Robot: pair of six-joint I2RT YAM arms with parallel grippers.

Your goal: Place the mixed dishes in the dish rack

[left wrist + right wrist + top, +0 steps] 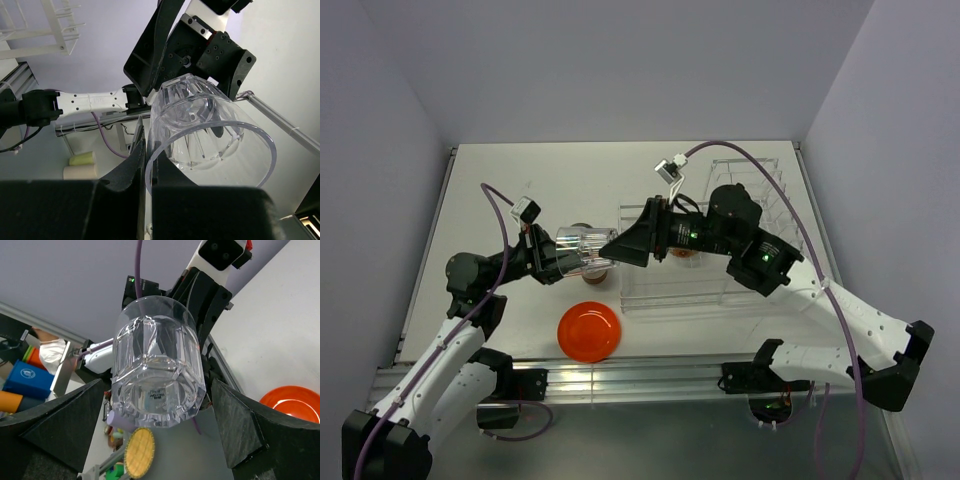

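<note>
The clear glass (pixel 582 252) hangs on its side above the table, and my left gripper (pixel 558 255) is shut on its rim. In the left wrist view the two fingers (pixel 135 165) pinch the rim of the glass (pixel 210 135), one inside and one outside. My right gripper (pixel 612 249) is open around the glass's base; in the right wrist view the glass (pixel 157 375) sits between the spread fingers (pixel 65 425) with gaps on both sides. The orange-red plate (pixel 589 331) lies flat on the table. The white dish rack (pixel 740 215) stands at the right.
A brown cup (pixel 596 273) shows partly under the glass, and a brownish piece (pixel 685 252) sits in the rack behind the right arm. A metal rail (pixel 650 375) runs along the near edge. Walls close in the table on three sides.
</note>
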